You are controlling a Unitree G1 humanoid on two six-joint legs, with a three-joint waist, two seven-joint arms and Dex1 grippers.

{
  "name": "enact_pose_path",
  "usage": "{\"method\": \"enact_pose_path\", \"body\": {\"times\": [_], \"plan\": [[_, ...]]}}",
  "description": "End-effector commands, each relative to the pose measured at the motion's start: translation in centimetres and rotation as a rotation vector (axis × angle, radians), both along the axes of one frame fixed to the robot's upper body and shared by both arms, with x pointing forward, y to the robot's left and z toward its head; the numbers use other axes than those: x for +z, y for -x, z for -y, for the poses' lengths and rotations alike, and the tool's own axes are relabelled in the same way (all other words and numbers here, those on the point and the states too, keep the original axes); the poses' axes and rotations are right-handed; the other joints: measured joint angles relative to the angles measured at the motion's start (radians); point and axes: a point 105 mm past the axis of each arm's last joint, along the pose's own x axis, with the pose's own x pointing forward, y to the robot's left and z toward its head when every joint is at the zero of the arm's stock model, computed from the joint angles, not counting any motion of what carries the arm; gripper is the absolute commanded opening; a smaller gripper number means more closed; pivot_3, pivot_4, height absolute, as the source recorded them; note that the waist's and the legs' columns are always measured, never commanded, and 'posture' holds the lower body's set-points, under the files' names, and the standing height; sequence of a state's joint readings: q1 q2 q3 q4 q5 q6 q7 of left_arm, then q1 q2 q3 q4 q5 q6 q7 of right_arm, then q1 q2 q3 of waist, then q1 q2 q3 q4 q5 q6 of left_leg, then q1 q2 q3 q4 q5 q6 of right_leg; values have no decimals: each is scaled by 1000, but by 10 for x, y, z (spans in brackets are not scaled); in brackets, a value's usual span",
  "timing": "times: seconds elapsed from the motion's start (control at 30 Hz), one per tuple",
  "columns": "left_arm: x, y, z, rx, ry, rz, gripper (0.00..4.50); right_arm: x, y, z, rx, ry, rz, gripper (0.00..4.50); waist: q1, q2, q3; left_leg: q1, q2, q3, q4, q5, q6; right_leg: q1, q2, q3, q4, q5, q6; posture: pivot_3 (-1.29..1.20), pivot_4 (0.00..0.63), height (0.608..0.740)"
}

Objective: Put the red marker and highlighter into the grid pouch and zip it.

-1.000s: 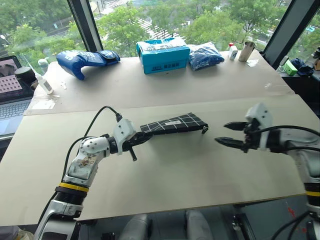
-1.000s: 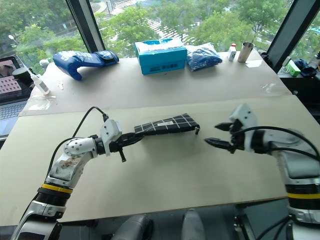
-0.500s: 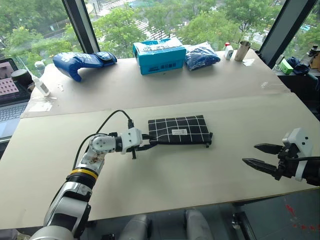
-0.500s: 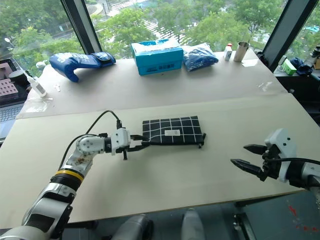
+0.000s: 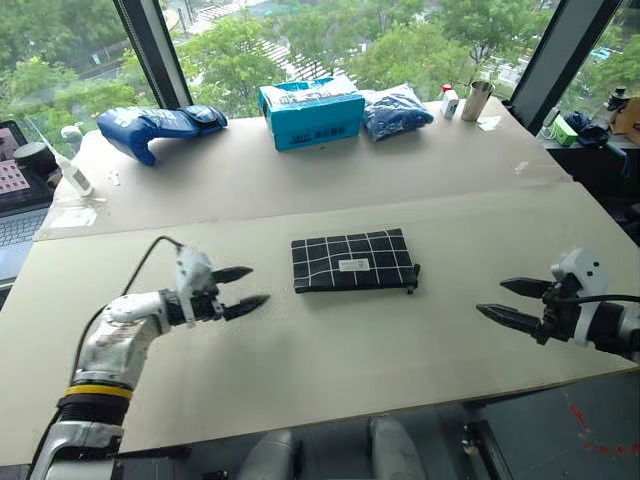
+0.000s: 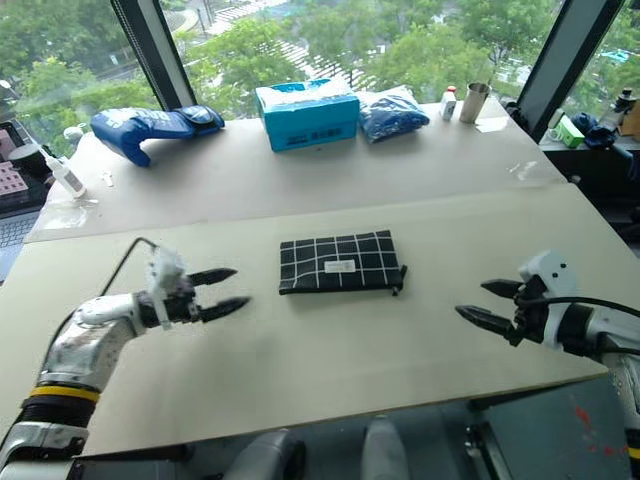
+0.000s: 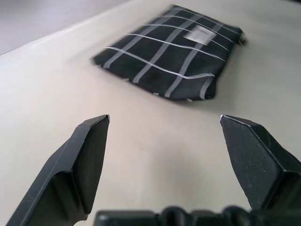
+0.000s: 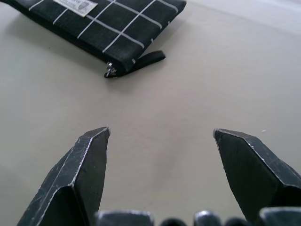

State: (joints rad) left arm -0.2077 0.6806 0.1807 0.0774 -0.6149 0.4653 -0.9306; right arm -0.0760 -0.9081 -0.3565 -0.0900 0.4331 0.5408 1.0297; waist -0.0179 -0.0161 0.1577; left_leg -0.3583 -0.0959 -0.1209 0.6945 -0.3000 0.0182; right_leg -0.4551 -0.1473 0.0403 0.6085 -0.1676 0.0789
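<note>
Our left tool [image 5: 243,287] has just let go of the flat black fabric pouch with thin white grid lines [image 5: 352,261] and pulled away to its side; its fingers now stand apart with nothing between them. A second ago it was clamped on the pouch's near end, holding it tilted off the beige counter [image 5: 330,350]. Now the pouch lies flat at the counter's middle, white label up, its black zipper strap [image 8: 149,58] trailing from the end towards our right tool [image 5: 515,303]. That tool is spread wide too and empty, well apart from the pouch, where earlier it hovered near the strap end. We see no marker or highlighter on the counter, and the zipper looks drawn to its end, so we judge the task essentially finished.
</note>
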Motion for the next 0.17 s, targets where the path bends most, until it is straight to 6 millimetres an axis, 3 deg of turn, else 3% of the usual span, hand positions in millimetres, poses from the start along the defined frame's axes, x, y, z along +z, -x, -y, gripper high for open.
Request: {"method": "enact_pose_path", "body": {"times": [0.03,0.17], "plan": [[6,16,-22,135,37,-115,4057,13,-7,4,0,-9,55,3924,0,0,0,0,0,0,0,0,0,0,0,0,0,0,0,0,150,740],[3,27,-34,217,16,-141,4057,11,-13,6,-2,-6,54,3924,6,0,0,4,1,3,0,-2,-2,2,0,0,0,0,0,0,150,740]]}}
